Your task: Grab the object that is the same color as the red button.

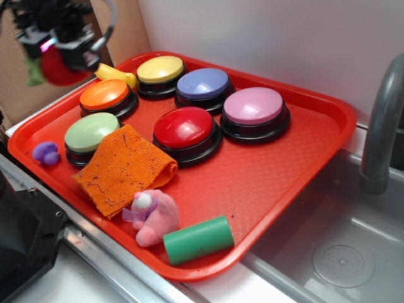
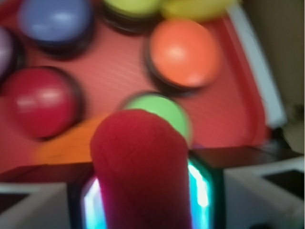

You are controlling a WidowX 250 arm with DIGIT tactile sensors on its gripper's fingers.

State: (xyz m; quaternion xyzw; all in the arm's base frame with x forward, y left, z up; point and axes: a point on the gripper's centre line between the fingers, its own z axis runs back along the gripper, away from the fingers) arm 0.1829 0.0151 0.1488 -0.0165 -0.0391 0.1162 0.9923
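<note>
The red plush ball [image 1: 58, 68] is held in the pincer [image 1: 63, 53], raised above the far left corner of the red tray [image 1: 303, 158] and clear of its surface. Its green tuft [image 1: 35, 72] hangs at the left side of the ball. In the wrist view the ball [image 2: 140, 167] fills the centre foreground, clamped between the two fingers [image 2: 248, 191], which close against its sides; the view is motion-blurred.

The arm enters from the upper left of the exterior view, with the pincer pointing downward over the tray's back left edge, above and left of the orange button [image 1: 106, 95].

On the tray, the red button [image 1: 185, 128] sits near the middle, well apart from the raised ball. Around it stand the green button [image 1: 90, 132], yellow button [image 1: 160, 71], blue button [image 1: 203, 85] and pink button [image 1: 254, 107]. An orange cloth [image 1: 123, 169] lies just in front of the green button. A pink plush toy [image 1: 153, 218] and a green cylinder [image 1: 199, 240] lie near the front edge, touching each other.
</note>
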